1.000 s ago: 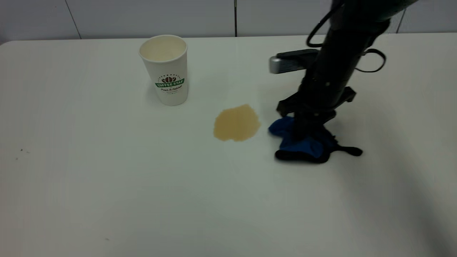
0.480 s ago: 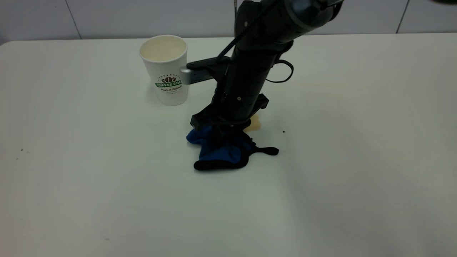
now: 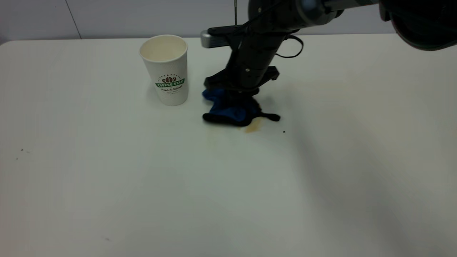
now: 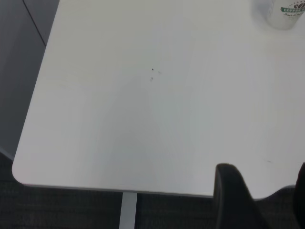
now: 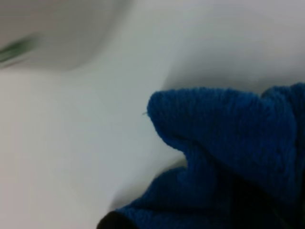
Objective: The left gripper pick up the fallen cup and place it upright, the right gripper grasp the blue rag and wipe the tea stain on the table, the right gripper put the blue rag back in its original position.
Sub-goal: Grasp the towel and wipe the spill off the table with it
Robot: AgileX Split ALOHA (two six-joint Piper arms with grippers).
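The white cup (image 3: 167, 71) with the green logo stands upright at the back left of the table (image 3: 107, 185). My right gripper (image 3: 237, 95) is shut on the blue rag (image 3: 228, 109) and presses it on the table just right of the cup. Of the tea stain (image 3: 252, 126) only a small tan smear shows at the rag's near edge. The rag (image 5: 228, 143) takes up the lower right of the right wrist view, with the cup (image 5: 47, 33) blurred beyond it. My left gripper (image 4: 267, 200) is open and empty over the table's corner, out of the exterior view; the cup (image 4: 285, 12) is far from it.
A tiny dark speck (image 3: 284, 131) lies right of the smear. More specks (image 3: 21, 150) lie at the far left. The table's rounded corner and edge (image 4: 28, 176) show in the left wrist view. A wall runs behind the table.
My right gripper dragged the rag leftward over the stain, then back toward the far side beside the cup. The round puddle is gone; only a small smear shows.
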